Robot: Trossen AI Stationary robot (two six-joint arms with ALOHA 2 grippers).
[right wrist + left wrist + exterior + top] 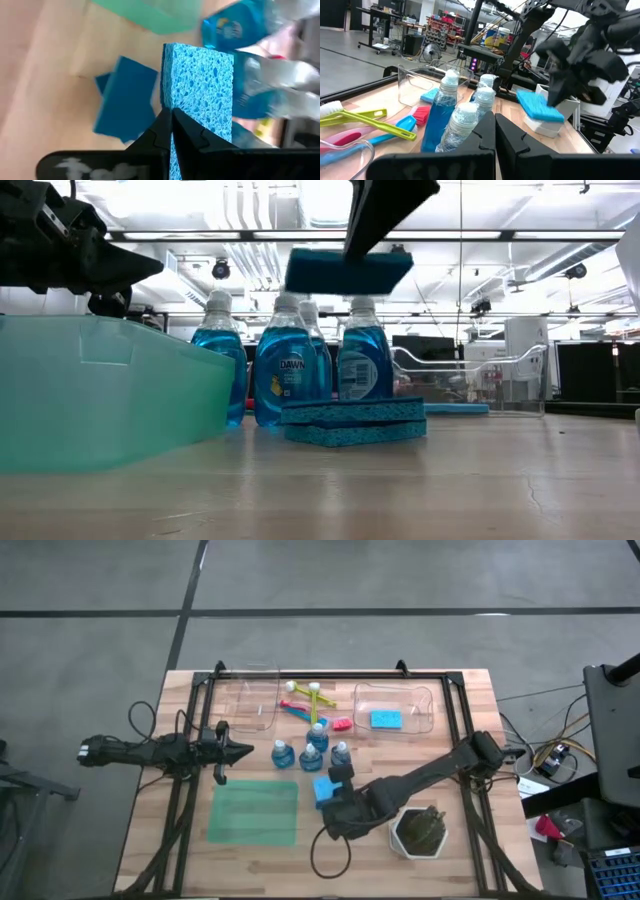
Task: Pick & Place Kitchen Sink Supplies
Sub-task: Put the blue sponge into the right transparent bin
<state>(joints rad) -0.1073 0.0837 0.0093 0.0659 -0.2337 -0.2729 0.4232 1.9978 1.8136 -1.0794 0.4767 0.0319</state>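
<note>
My right gripper (337, 783) hangs over the middle of the table, shut on a light blue sponge (350, 272) that is lifted above the bottles. Below it, two darker blue sponges (352, 422) lie stacked flat on the wood. Several clear bottles of blue liquid (310, 748) with white caps stand upright just beyond them. Yellow-green, blue and pink brushes (305, 700) lie flat between two clear bins. My left gripper (240, 750) is shut and empty, level, left of the bottles. My right gripper pinches the light blue sponge between its two fingers near one edge (167, 102); the fingers hide the exact spot. The fingers slant down from the table's right near side. The sponge is lifted clear and sits level in the low view, reaching away from the fingertips.
A clear bin (395, 706) at the far right holds another blue sponge (386, 719); a second clear bin (250, 700) stands at the far left. A flat green mat (255, 812) lies near left. A white hexagonal pot (419, 831) with a dark plant stands near right.
</note>
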